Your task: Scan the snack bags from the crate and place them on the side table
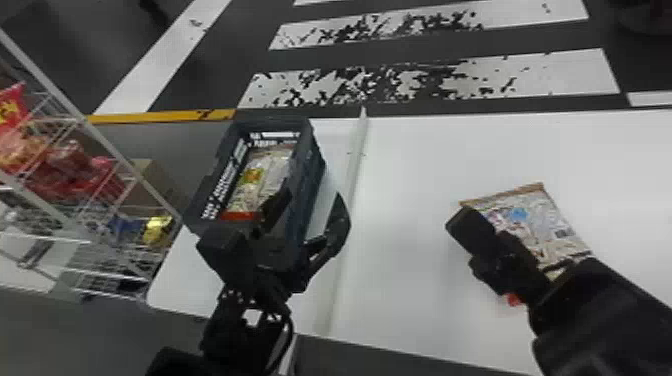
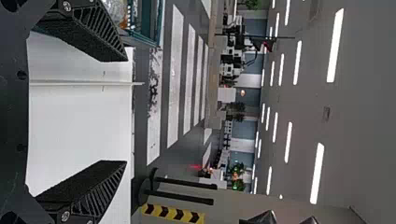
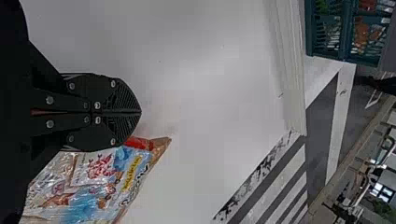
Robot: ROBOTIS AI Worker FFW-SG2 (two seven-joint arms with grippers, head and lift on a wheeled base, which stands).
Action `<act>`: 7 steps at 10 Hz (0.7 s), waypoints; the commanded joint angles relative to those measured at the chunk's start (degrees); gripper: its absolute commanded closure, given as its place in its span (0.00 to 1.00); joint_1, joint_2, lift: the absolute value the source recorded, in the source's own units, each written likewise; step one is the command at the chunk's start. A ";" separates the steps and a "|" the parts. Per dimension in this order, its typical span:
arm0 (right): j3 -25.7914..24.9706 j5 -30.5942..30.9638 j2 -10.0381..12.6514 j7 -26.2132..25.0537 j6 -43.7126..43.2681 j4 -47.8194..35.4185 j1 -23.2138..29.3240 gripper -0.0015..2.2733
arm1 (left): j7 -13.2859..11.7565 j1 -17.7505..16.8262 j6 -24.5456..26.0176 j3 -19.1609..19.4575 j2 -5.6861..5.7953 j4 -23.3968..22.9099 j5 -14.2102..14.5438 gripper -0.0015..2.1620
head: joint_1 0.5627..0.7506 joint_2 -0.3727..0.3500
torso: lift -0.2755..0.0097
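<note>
A snack bag (image 3: 93, 186) is held tilted over the white desk (image 1: 410, 175) by the right pincer (image 3: 140, 112), which is clenched on its edge. The left pincer (image 2: 126, 111), spread and empty, is near the crate (image 1: 314, 170) holding more bags (image 1: 260, 175). The held bag looks light, floppy, slippery, perhaps crushable; its brown seam (image 3: 161, 144) seems the best grip.

Snack bag (image 1: 542, 212) held over white table (image 1: 410, 165); another bag (image 1: 272, 172) (red-edged) in crate (image 1: 314, 167).

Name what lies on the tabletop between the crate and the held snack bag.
Between crate and bag, the head view shows a pale raised strip, then bare white tabletop.
</note>
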 commanded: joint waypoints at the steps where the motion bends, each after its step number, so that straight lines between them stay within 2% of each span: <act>1: -1.02 -0.16 -0.01 -0.97 0.93 0.29 -0.33 0.99 | 0.00 0.00 0.02 0.00 0.00 0.00 0.00 0.05 | 0.70 0.87 | 0.68; 7: -5.33 -0.78 -0.63 -1.59 2.52 0.29 -0.25 1.00 | -0.09 0.70 0.02 -0.09 0.00 -0.44 0.00 0.05 | 0.70 0.77 | 0.68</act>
